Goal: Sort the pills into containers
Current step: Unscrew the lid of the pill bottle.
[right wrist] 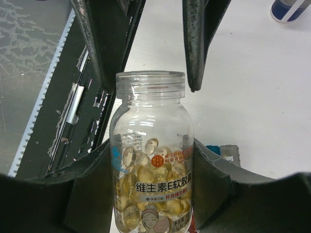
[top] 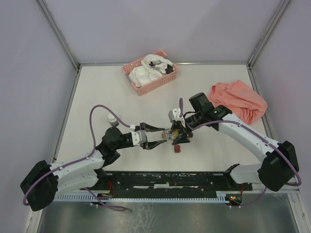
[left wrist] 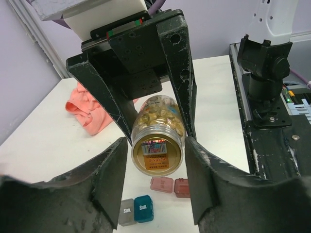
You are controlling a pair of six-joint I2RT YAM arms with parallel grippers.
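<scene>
A clear jar (right wrist: 151, 165) of amber pills (right wrist: 146, 189) is held in the air between both grippers, capped, with its neck pointing at the left arm. My right gripper (right wrist: 151, 145) is shut on the jar's body. My left gripper (left wrist: 156, 145) is closed against the neck end, where a gold disc with a label (left wrist: 157, 154) faces its camera. From above, the jar (top: 171, 134) sits between the left gripper (top: 163, 136) and the right gripper (top: 178, 131). Below it on the table lie the containers: a grey one (left wrist: 127, 212), a teal one (left wrist: 144, 208) and two dark red ones (left wrist: 162, 184) (left wrist: 181, 187).
A pink basket (top: 150, 72) with white and black items stands at the back. A salmon cloth (top: 238, 99) lies at the right. A small white object (top: 112, 120) sits by the left arm. The black base rail (top: 165, 178) runs along the near edge.
</scene>
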